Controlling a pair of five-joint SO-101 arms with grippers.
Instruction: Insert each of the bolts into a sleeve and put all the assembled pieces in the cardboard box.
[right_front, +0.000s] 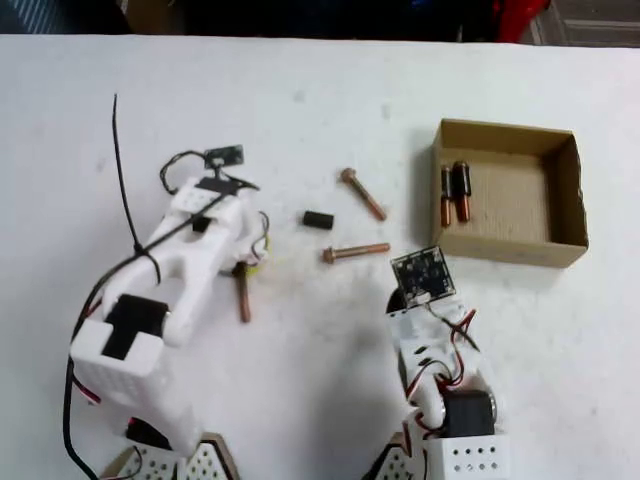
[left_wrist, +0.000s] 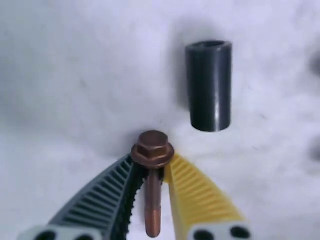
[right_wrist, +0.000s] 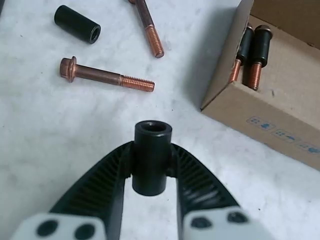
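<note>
Alignment is my whole concern for this step. Left jaws are clamped on a bolt (left_wrist: 152, 175) just under its hex head, the shank running back between them toward the wrist. Right jaws are closed around a sleeve (right_wrist: 151, 157), whose open bore shows at the end beyond them. Measured from the cardboard box (right_front: 560, 250), the held sleeve sits close to its near corner. The held bolt is well apart from the box, beyond the loose sleeve (right_front: 318, 220), and two bare bolts (right_front: 362, 194) lie on the desk (right_front: 300, 100) between. Two finished pieces (right_front: 453, 192) lie inside the box. I judge the mating comes next, so I want both axes on one line before closing the gap. I would lead with the threaded tip, creep in slowly, and back off if it catches the rim, since a grip so near the head may let the bolt pivot.
</note>
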